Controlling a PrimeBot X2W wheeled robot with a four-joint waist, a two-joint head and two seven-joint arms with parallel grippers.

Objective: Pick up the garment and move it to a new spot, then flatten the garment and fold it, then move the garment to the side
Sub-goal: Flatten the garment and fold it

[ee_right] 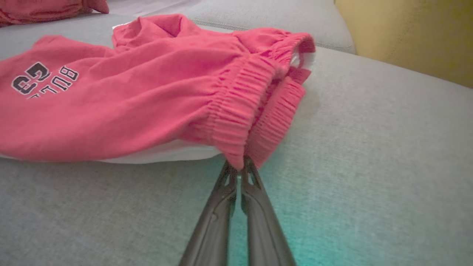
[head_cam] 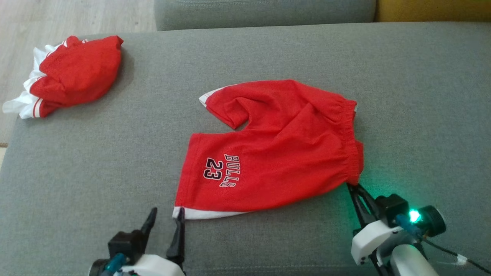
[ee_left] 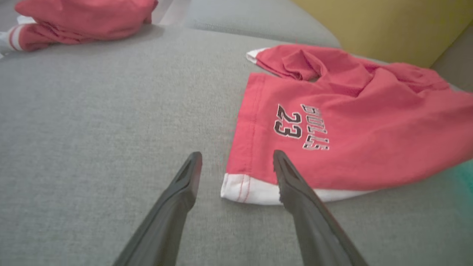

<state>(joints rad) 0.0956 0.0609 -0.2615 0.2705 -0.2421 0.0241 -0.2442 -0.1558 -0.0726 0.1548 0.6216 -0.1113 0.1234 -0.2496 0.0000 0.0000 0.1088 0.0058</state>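
The garment [head_cam: 276,153] is a pair of red shorts printed "BULLS 23", spread on the grey couch seat [head_cam: 96,153] with its far leg folded over. My right gripper [head_cam: 355,186] is shut on the near corner of the elastic waistband [ee_right: 240,122]; in the right wrist view the fingers pinch that corner, which is lifted slightly. At the near left my left gripper [head_cam: 167,214] stands open. Its right fingertip [ee_left: 281,162] lies over the white hem [ee_left: 255,190] of the near leg, and the left fingertip [ee_left: 192,162] is over bare cushion.
A second red and white garment [head_cam: 69,74] lies bunched at the far left corner of the seat, by the wooden floor [head_cam: 57,19]. A grey back cushion [head_cam: 264,11] and a yellow one [head_cam: 433,9] run along the far edge.
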